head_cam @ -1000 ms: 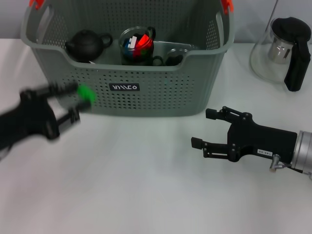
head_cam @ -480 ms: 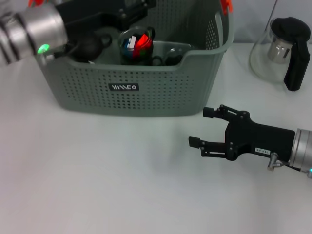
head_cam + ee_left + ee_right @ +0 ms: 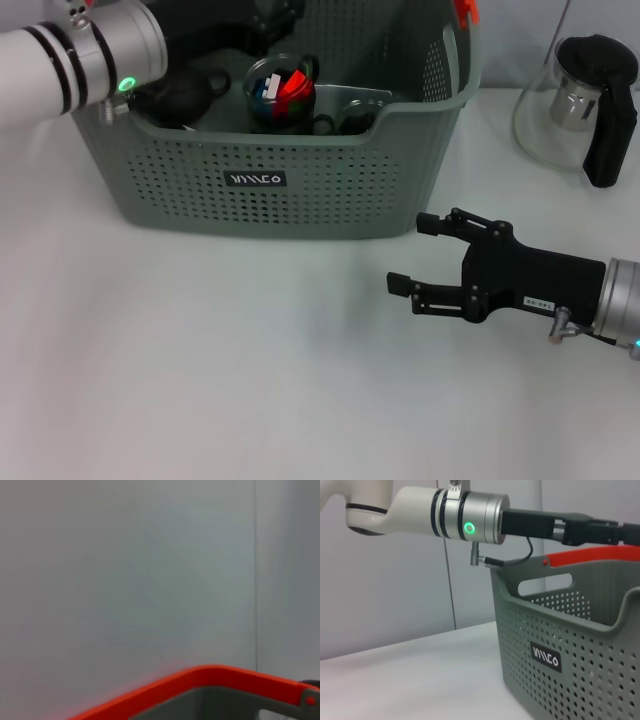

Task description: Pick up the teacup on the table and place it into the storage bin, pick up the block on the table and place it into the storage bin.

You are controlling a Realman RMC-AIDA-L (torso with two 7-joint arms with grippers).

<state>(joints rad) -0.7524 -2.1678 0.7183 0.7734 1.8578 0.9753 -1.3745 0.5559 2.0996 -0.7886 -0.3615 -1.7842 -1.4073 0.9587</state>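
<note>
On the white tabletop (image 3: 200, 360), in the lower right of the head view, the right pincer (image 3: 415, 255) hovers with its black fingers spread apart and nothing between them, pointing toward the frame's left. Beyond it, upper centre, stands the grey-green perforated storage bin (image 3: 330, 190) with orange handle ends, holding a dark teapot (image 3: 185, 95), a glass cup with red, white and blue pieces (image 3: 280, 92) and dark cups (image 3: 350, 120). The left arm (image 3: 90, 50) reaches in from the upper left over the bin's rear; its pincer's end is cut off by the frame's top, so its state cannot be told. At the far upper right sits a glass pitcher (image 3: 585, 95) with a black handle.
</note>
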